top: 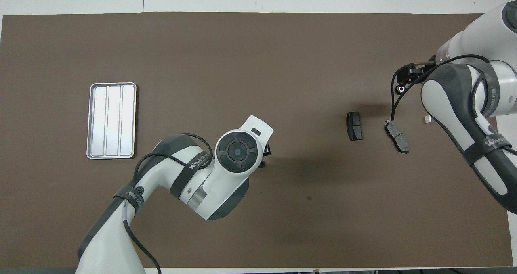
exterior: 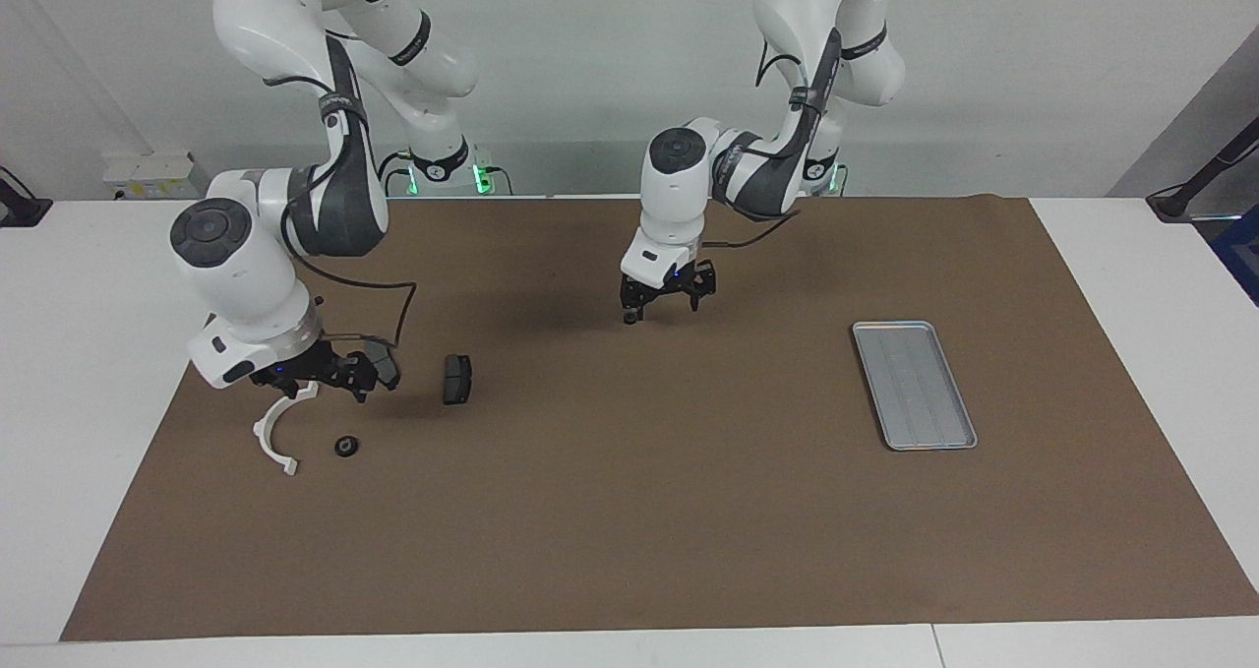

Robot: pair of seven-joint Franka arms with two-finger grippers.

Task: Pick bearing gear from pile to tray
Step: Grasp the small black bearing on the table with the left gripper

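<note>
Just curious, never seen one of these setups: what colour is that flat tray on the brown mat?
Silver-grey metal tray, with lengthwise ridges; clearest in the overhead view.

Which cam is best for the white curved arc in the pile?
The facing view. There the white arc lies in full on the brown mat, just under the right gripper, beside a small black round piece. In the overhead view the right arm covers it; only a small white bit shows near the arm.

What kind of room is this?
Probably a robot lab: two white robot arms work at a table with a brown mat, a small metal tray and loose machine parts.
</note>
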